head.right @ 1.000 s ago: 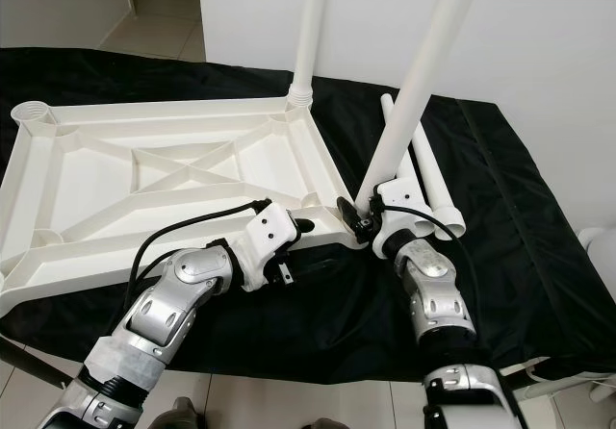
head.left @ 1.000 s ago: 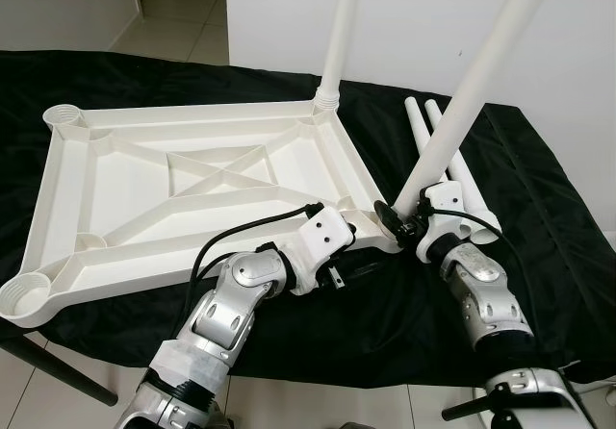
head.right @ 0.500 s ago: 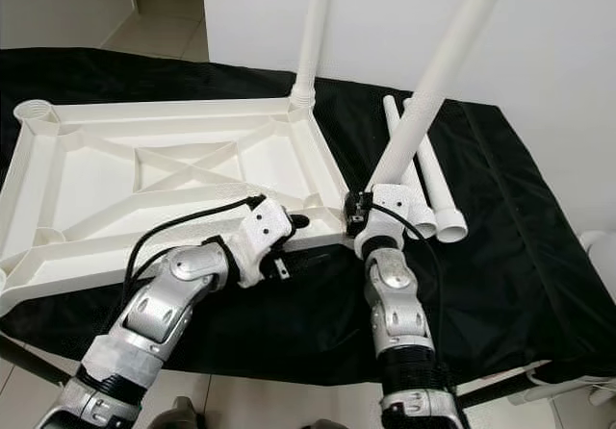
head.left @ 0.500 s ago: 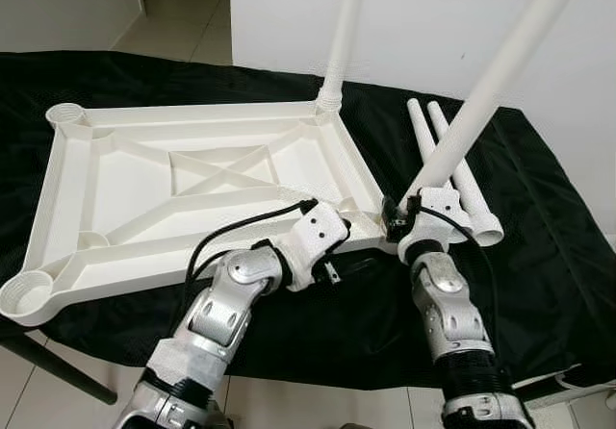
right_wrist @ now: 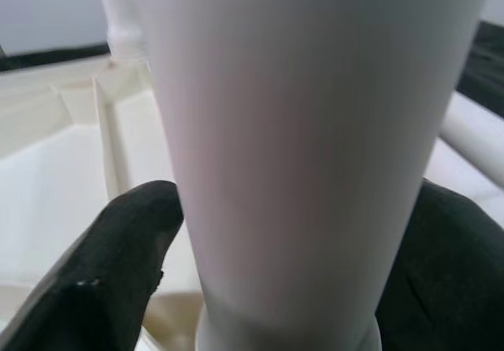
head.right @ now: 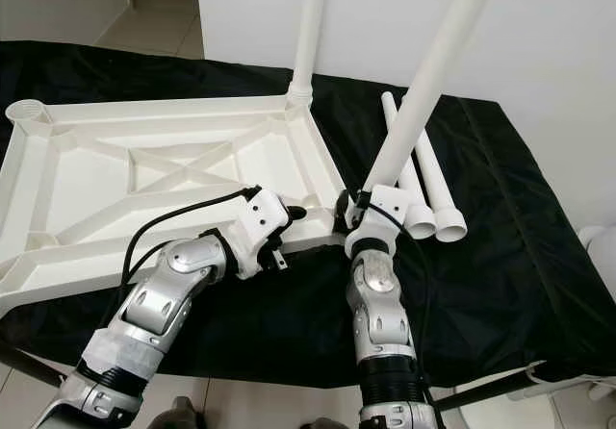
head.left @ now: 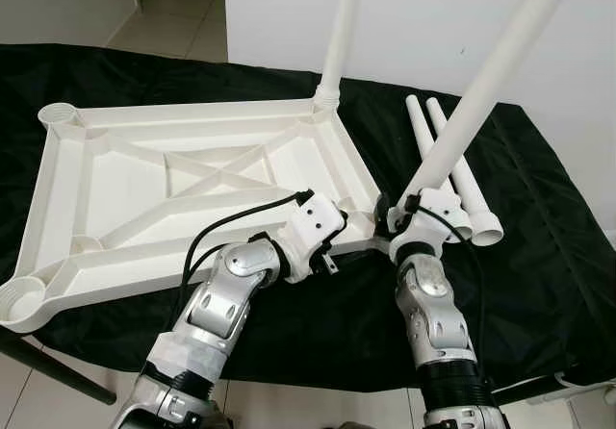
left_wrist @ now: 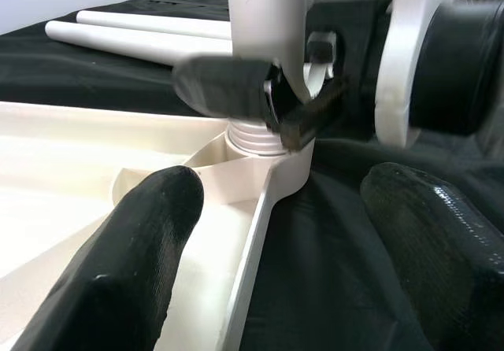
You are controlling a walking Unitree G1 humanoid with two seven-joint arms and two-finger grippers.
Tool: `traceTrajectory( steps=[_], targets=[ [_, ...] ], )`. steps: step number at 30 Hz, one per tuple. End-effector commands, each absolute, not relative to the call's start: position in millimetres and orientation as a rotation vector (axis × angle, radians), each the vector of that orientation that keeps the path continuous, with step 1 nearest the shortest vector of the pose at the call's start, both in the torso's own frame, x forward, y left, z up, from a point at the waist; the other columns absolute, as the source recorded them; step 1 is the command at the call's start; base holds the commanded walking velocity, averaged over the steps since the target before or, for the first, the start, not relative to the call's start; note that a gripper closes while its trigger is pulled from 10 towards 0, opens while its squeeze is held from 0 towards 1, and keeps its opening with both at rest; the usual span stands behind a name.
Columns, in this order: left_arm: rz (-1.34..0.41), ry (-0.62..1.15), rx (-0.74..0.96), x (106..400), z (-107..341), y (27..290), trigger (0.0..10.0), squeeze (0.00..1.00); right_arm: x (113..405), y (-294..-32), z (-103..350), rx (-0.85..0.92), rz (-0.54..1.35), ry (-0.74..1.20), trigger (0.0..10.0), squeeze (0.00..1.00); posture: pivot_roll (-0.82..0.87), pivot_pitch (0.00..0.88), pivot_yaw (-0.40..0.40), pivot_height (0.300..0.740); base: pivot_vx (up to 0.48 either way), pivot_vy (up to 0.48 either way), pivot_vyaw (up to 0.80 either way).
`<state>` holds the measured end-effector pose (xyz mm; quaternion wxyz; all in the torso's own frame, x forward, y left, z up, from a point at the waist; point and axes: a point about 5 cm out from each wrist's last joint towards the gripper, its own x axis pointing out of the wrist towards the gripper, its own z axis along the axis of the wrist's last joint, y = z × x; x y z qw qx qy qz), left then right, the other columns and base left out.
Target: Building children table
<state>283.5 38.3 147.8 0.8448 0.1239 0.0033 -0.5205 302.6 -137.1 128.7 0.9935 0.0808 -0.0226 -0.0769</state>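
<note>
Both upright legs (head.left: 340, 35) cut off by the top edge — upper ends unseen. Near-right corner socket (head.left: 382, 232) hidden behind right gripper (head.left: 390, 215) — seating unclear.

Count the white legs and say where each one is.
4. One leg stands in the far corner socket of the tabletop. One leg, tilted, sits at the near corner socket in the right hand. Two legs lie on the black cloth.

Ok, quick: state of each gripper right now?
Left gripper: open, fingers either side of the tabletop edge, gripping nothing.
Right gripper: shut on the leaning table leg near its base.
</note>
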Motion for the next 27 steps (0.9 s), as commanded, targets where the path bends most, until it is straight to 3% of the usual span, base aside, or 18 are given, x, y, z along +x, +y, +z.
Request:
traceTrajectory(
  steps=[1, 6, 7, 8, 14, 24, 27],
  targets=[
    [-0.984, 0.004, 0.267, 292.3, 148.7, 41.4, 10.0, 0.0, 296.2, -141.1, 126.6, 0.17, -0.164, -0.057, 10.0, 1.0, 0.08, 0.0, -0.101, 0.74, 0.0, 0.0, 0.0],
    [-0.936, 0.02, 0.257, 299.9, 149.7, 49.5, 10.0, 0.0, 289.0, -143.7, 133.1, 0.153, -0.161, -0.11, 10.0, 1.0, 0.08, 0.0, -0.104, 0.74, 0.0, 0.0, 0.0],
    [-0.929, 0.022, 0.26, 301.0, 149.7, 51.4, 10.0, 0.0, 285.3, -144.5, 133.1, 0.147, -0.151, -0.115, 10.0, 0.82, 0.08, 0.002, -0.105, 0.74, 0.0, 0.0, 0.0],
    [-0.927, 0.022, 0.264, 301.2, 149.6, 52.2, 10.0, 0.0, 283.4, -144.9, 132.6, 0.144, -0.145, -0.115, 10.0, 0.0, 0.08, 0.002, -0.105, 0.74, 0.0, 0.0, 0.0],
    [-0.922, 0.025, 0.258, 300.5, 149.7, 56.2, 10.0, 0.0, 271.4, -146.7, 129.0, 0.145, -0.096, -0.123, 10.0, 0.0, 0.07, 0.011, -0.101, 0.74, 0.0, 0.0, 0.0],
    [-1.082, 0.015, 0.186, 278.0, 154.7, 70.6, 10.0, 0.0, 239.3, -151.9, 123.5, 0.125, -0.058, -0.145, 10.0, 0.0, 0.06, 0.029, -0.083, 0.74, 0.0, 0.0, 0.0],
    [-1.037, 0.015, 0.193, 281.5, 154.3, 72.3, 10.0, 0.0, 235.6, -152.5, 120.5, 0.12, -0.046, -0.136, 10.0, 0.0, 0.06, 0.03, -0.082, 0.74, 0.0, 0.0, 0.0]
  ],
)
